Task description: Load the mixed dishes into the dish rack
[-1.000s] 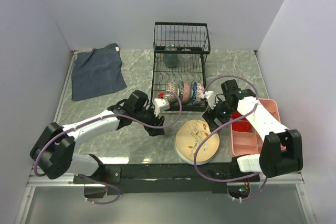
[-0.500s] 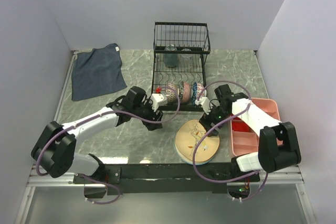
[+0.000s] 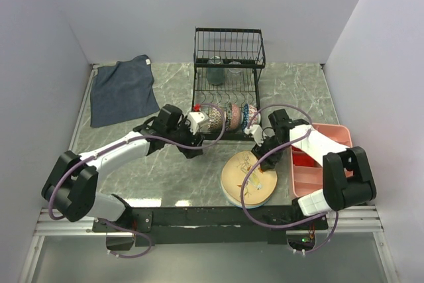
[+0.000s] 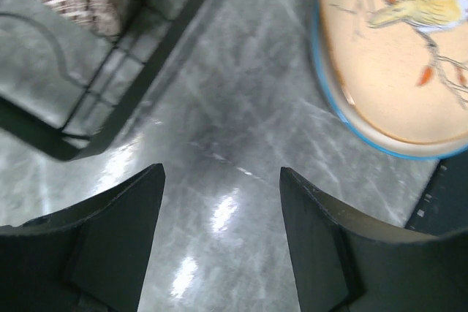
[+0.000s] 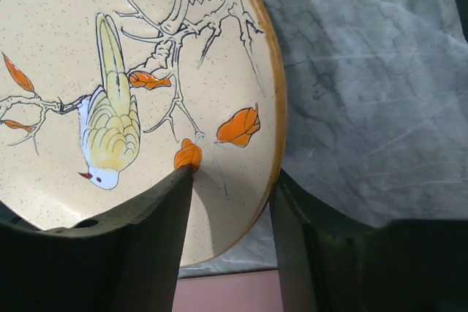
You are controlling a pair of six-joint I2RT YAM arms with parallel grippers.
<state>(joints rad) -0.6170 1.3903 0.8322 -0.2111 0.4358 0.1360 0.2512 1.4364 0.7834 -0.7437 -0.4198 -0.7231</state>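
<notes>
I had the right gripper [image 5: 232, 180] down on the plate [image 3: 248, 178], which lay flat on the desk [image 3: 179, 177] in front of the rack [image 3: 228, 31], not in it. Its jaws stood partly apart astride the rim. One dark finger was over the speckled peach glaze with its yellow bird, bare branches and orange leaves. The other was outside the brown edge, over grey marbled stone. Whether they pinched the rim I could not tell.

From above, round patterned bowls [image 3: 228, 116] stood on edge in the rack's slotted base, the leftmost partly hidden behind the left wrist. A clear glass [image 3: 215, 72] sat in the tall wire back section.

The left gripper [image 4: 221, 177] hung over bare desk by the rack's front left corner, jaws wide with nothing between them. Its camera caught only a corner of the black wire, a sliver of one bowl and a blue-edged arc of the plate.

A pink compartmented tray [image 3: 339, 128] lay partly under the right arm, and a dark blue cloth [image 3: 122, 91] lay rumpled at the far left.
</notes>
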